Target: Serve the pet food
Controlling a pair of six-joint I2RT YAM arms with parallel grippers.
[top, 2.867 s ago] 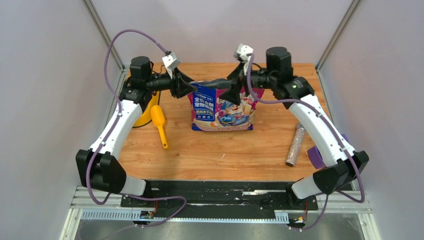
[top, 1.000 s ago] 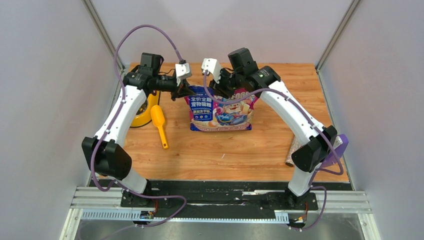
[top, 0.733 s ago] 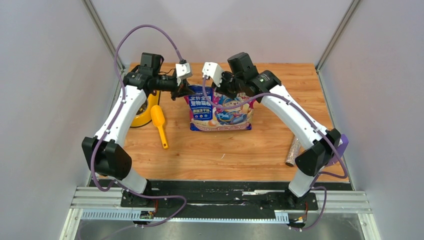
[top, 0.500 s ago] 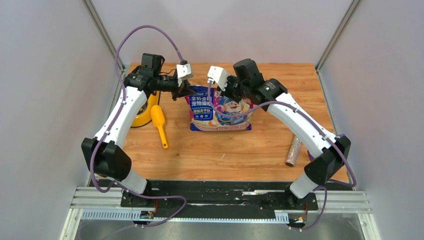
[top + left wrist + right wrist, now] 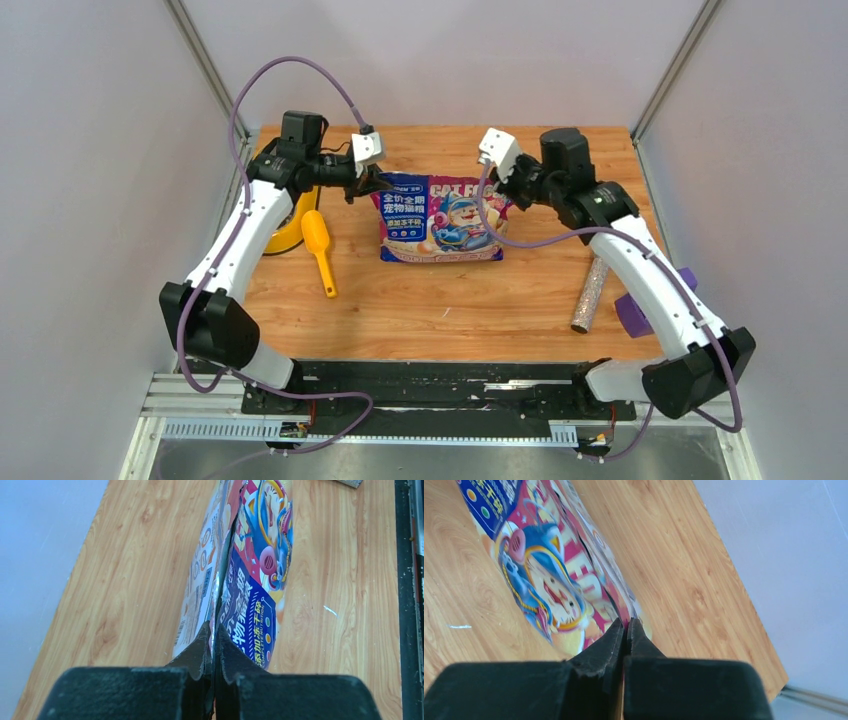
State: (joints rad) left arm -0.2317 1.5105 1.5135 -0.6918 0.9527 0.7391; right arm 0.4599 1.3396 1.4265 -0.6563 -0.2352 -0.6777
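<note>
The pet food bag [image 5: 440, 215], glossy pink, blue and white with a cartoon cat, stands in the middle of the wooden table [image 5: 450, 300]. My left gripper [image 5: 378, 186] is shut on its top left corner; in the left wrist view the jaws [image 5: 214, 627] pinch the bag's edge [image 5: 255, 580]. My right gripper [image 5: 503, 190] is at the top right corner, and the right wrist view shows it [image 5: 626, 622] shut with the bag's pink edge [image 5: 539, 570] between the tips. A dark slit runs along the bag's top seam. The kibble inside is hidden.
A yellow scoop [image 5: 320, 250] lies left of the bag. Beside it a yellow bowl [image 5: 285, 228] sits partly behind my left arm. A speckled tube [image 5: 590, 292] and a purple object [image 5: 632, 312] lie at the right, below my right arm. Grey walls stand close on three sides.
My right gripper closed at the middle of the bag's top edge and slid right along it to the right corner. The left gripper closed on the top left corner.
</note>
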